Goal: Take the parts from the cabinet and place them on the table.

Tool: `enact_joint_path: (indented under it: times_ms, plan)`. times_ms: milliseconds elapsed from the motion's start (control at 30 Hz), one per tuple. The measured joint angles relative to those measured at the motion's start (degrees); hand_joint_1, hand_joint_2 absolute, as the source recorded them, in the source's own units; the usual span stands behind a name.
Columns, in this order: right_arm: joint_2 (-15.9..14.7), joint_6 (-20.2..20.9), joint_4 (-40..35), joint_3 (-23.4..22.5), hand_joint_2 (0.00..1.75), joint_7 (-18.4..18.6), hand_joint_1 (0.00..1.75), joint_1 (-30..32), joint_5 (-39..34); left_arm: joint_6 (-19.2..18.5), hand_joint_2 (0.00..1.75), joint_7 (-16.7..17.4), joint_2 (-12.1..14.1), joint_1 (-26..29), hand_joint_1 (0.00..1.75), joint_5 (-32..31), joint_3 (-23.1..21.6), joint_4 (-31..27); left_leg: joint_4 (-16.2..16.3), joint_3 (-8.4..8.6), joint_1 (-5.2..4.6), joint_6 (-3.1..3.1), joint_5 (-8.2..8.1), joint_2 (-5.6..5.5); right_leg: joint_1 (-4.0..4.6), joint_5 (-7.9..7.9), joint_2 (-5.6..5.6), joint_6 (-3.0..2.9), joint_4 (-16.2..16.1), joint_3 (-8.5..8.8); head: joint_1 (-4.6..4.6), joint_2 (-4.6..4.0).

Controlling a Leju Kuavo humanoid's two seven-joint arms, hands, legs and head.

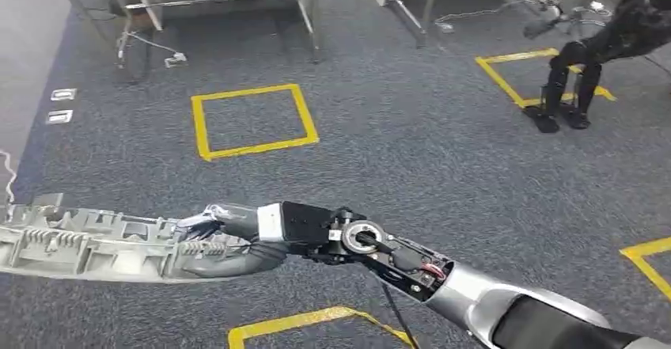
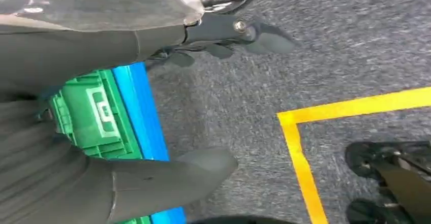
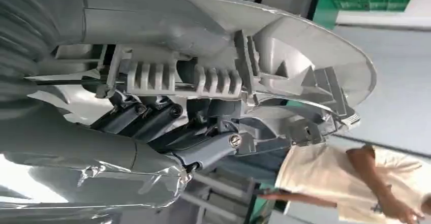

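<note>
Head view showed the right hand reaching out toward nine o'clock above the grey carpet, its fingers wrapped round a long grey plastic part that stretched on to the frame's nine o'clock edge. The part was held level in the air, clear of the floor. A yellow tape square lay on the carpet at about twelve o'clock from the hand, with metal table legs beyond it, and a black humanoid robot at two o'clock. Right wrist view showed the same part close up, ribbed and clipped on its inner face, with the dark fingers curled against it and the thick thumb pressed on the other side; a person in a pale shirt stood behind. Left wrist view showed the left hand hanging over the carpet with fingers apart and nothing in them, beside a green crate with a blue edge.
</note>
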Motion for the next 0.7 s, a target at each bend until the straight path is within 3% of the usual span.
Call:
enact_joint_path:
  times_ms: [67,100,133,167,233,267,300,333,367,433,467,500,533,600,633,667,700]
  plan:
    - [-0.04,0.0,0.04,0.0,1.75,0.02,1.75,0.11,0.0,0.0,1.75,0.02,0.0,-0.07,0.0,0.04,0.0,0.0,0.02,-0.06,-0.13,0.44,0.04,-1.0,0.03,-4.49,1.67,0.14,9.56,-4.52,0.85,0.0]
    - [-0.09,0.02,0.13,0.06,1.75,0.02,1.75,0.19,0.0,0.0,1.75,0.02,0.0,-0.06,0.0,0.04,0.0,0.0,0.08,-0.09,-0.23,0.49,0.01,-1.71,0.02,-5.89,1.9,0.18,13.86,-6.65,1.09,0.0]
    - [-0.09,0.0,0.2,0.09,1.75,0.02,1.75,0.26,0.0,0.0,1.75,0.02,0.0,-0.04,0.0,0.04,0.0,0.0,0.15,-0.08,-0.29,0.5,0.0,-2.52,0.02,-5.81,1.98,0.15,15.64,-7.67,1.14,0.0]
    - [-0.09,0.0,0.31,0.09,1.75,0.02,1.75,0.33,0.0,0.0,1.75,0.02,0.0,-0.04,0.0,0.04,0.0,0.0,0.26,-0.07,-0.3,0.5,-0.01,-3.31,0.02,-4.39,2.08,0.01,14.45,-7.29,1.16,0.0]
    - [-0.09,0.0,0.31,0.11,1.75,0.02,1.75,0.27,0.0,0.0,1.75,0.02,-0.02,-0.04,0.0,0.04,0.0,0.0,0.51,-0.03,-0.28,0.43,-0.08,-5.0,0.0,1.27,2.83,-0.47,5.37,-3.39,1.36,0.0]
    - [-0.09,0.0,0.31,0.11,1.75,0.02,1.75,0.18,0.0,0.0,1.75,0.02,-0.09,-0.03,0.0,0.04,0.0,0.0,0.61,-0.04,-0.22,0.3,-0.16,-5.66,-0.02,3.68,4.54,-0.75,0.45,-1.26,1.55,0.0]
    - [-0.09,0.0,0.31,0.11,1.75,0.02,1.75,0.18,0.0,0.0,1.75,0.02,-0.15,-0.07,0.0,0.04,0.0,0.0,0.81,-0.36,-0.43,0.09,-0.15,-6.18,-0.1,3.4,7.32,-1.2,-1.81,-0.44,1.42,0.0]
    - [-0.09,0.04,0.31,0.11,1.75,0.02,1.75,0.1,0.0,0.0,1.75,0.02,-0.15,-0.15,0.0,0.04,0.0,0.0,1.13,-0.85,-0.31,-0.18,-0.06,-6.81,-0.34,3.39,6.82,-1.17,-2.75,-0.25,1.29,0.0]
    - [-0.09,0.04,0.31,0.11,1.75,0.09,1.75,0.16,0.0,0.0,1.75,0.02,-0.15,-0.12,0.0,0.04,0.0,0.0,0.99,-1.14,0.0,-0.58,0.16,-7.15,0.0,3.43,6.44,-1.27,-2.44,-0.39,1.29,0.0]
    - [-0.09,0.09,0.31,0.11,1.75,0.07,1.75,0.13,-0.02,0.0,1.75,0.04,-0.07,0.21,0.0,0.02,0.0,0.02,0.64,-1.2,0.12,-1.38,0.42,-8.21,0.14,3.6,5.46,-1.92,-2.73,-0.31,1.29,0.0]
    - [-0.02,0.5,0.31,0.13,1.75,-0.09,1.75,0.1,-0.39,0.0,1.75,0.04,0.04,0.28,0.0,-0.02,0.0,0.02,1.23,-1.45,0.24,-1.57,-0.09,-6.86,-0.38,3.98,4.63,-2.37,-3.46,0.28,1.29,0.0]
    - [-0.02,0.85,0.31,0.09,1.75,-0.24,1.75,0.1,-0.68,0.0,1.75,0.06,-0.11,0.29,0.0,-0.11,-0.02,0.02,3.54,-2.43,-0.22,-1.87,-1.73,-4.05,-0.36,4.05,4.32,-2.59,-3.66,0.44,0.57,0.0]
    - [-0.02,0.98,0.31,0.07,1.75,-0.24,1.75,0.11,-1.03,0.0,1.75,0.04,-0.13,0.15,0.0,-0.18,-0.02,0.02,7.69,-4.43,-0.14,-2.15,-4.01,-2.66,-0.3,4.04,3.81,-2.77,-3.65,0.43,0.06,0.0]
    - [-0.02,1.03,0.31,0.07,1.75,0.0,1.75,0.47,-1.64,0.0,1.75,0.04,-0.13,-0.03,0.0,-0.17,0.0,0.02,17.37,-9.08,-0.06,-2.52,-7.9,-1.37,-0.15,3.97,2.84,-2.82,-3.63,0.37,-0.2,0.0]
    - [-0.02,0.92,0.31,0.07,1.75,0.18,1.75,0.58,-1.86,0.0,1.75,-0.04,-0.13,-0.01,0.0,-0.2,0.0,0.02,19.71,-10.21,-0.05,-2.59,-8.27,-1.13,-0.16,3.94,2.51,-2.84,-3.63,0.35,-0.35,0.0]
    - [-0.02,0.72,0.31,0.07,1.75,0.28,1.75,0.69,-2.32,0.0,1.75,-0.13,-0.11,0.03,0.0,-0.24,-0.02,0.02,18.93,-9.83,0.02,-2.6,-7.25,-1.04,-0.16,3.91,2.2,-2.8,-3.63,0.38,-0.48,0.0]
    - [-0.02,0.61,0.31,0.04,1.75,0.31,1.75,0.7,-2.51,0.0,1.75,-0.2,-0.07,0.05,0.0,-0.37,-0.02,0.02,15.71,-8.12,0.09,-2.53,-5.34,-1.01,-0.16,3.88,2.05,-2.76,-3.61,0.42,-0.5,0.0]
